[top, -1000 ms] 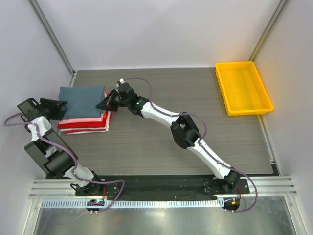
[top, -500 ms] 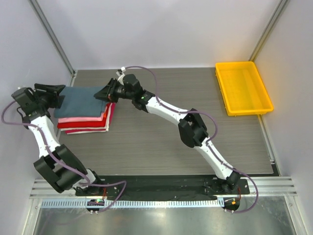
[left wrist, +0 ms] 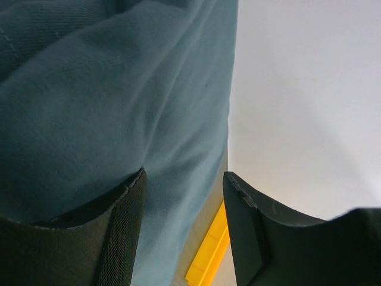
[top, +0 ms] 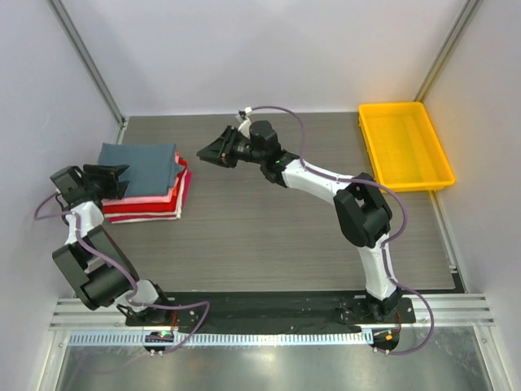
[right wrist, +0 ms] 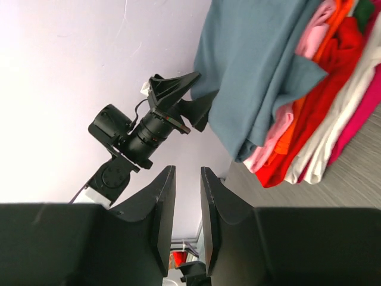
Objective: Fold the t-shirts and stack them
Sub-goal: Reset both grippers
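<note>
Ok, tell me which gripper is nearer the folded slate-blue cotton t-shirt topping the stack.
Left. The left gripper is right at the left edge of the folded slate-blue cotton t-shirt; the right gripper hangs off to the shirt's right, apart from it.

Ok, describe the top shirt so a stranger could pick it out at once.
On the grey table, find the stack of folded shirts at the left edge, opposite the yellow tray. The blue-grey shirt lies on top; those beneath are pink, red and white.
</note>
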### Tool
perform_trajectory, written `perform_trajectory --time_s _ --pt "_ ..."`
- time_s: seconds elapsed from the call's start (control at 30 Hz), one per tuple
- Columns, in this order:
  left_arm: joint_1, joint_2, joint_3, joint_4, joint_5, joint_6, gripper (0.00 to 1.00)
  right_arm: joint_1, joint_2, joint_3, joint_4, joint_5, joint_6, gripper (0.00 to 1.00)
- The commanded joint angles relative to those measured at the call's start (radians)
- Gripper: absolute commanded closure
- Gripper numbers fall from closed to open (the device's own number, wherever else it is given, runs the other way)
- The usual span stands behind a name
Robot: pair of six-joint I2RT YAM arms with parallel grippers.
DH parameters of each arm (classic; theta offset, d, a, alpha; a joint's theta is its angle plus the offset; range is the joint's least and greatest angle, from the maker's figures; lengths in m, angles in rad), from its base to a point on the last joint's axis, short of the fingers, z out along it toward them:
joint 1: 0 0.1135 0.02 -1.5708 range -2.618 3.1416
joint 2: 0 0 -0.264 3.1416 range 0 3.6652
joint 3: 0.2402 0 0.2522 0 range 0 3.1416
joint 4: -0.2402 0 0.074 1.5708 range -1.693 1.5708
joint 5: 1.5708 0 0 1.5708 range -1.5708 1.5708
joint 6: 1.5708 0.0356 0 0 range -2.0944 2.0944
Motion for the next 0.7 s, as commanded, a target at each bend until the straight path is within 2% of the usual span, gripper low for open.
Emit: perform_trajectory --time_s 0.0,0.17,0.3,0.5,0.57,0.6,0.63,0.67 --pt "-0.007 -0.029 -0.002 0.094 0.015 -0.005 0.44 -0.004 -0.087 -0.052 0.084 -0.011 -0.034 0.71" --pt "-0.010 -0.116 0.090 0.022 0.039 0.009 0.43 -0.025 -0.104 -0.069 0.077 -0.044 -0.053 0.71" --pt "-0.062 -0.165 0.162 -0.062 0.050 0.068 0.40 -0.061 -0.189 -0.156 0.015 -0.039 -0.149 0.69" --pt "-0.306 -0.280 0.152 -0.125 -0.063 0.193 0.29 -0.142 -0.462 -0.387 -0.155 0.079 -0.410 0.62" --pt "-0.401 -0.314 0.135 -0.128 -0.104 0.239 0.21 -0.148 -0.610 -0.458 -0.241 0.200 -0.534 0.55" --pt "-0.433 -0.343 0.120 -0.139 -0.141 0.254 0.14 -0.147 -0.665 -0.536 -0.268 0.259 -0.563 0.47" --pt "-0.500 -0.358 0.110 -0.140 -0.164 0.282 0.10 -0.150 -0.718 -0.582 -0.298 0.353 -0.615 0.42" --pt "-0.542 -0.369 0.098 -0.140 -0.184 0.294 0.08 -0.150 -0.839 -0.683 -0.304 0.405 -0.639 0.38"
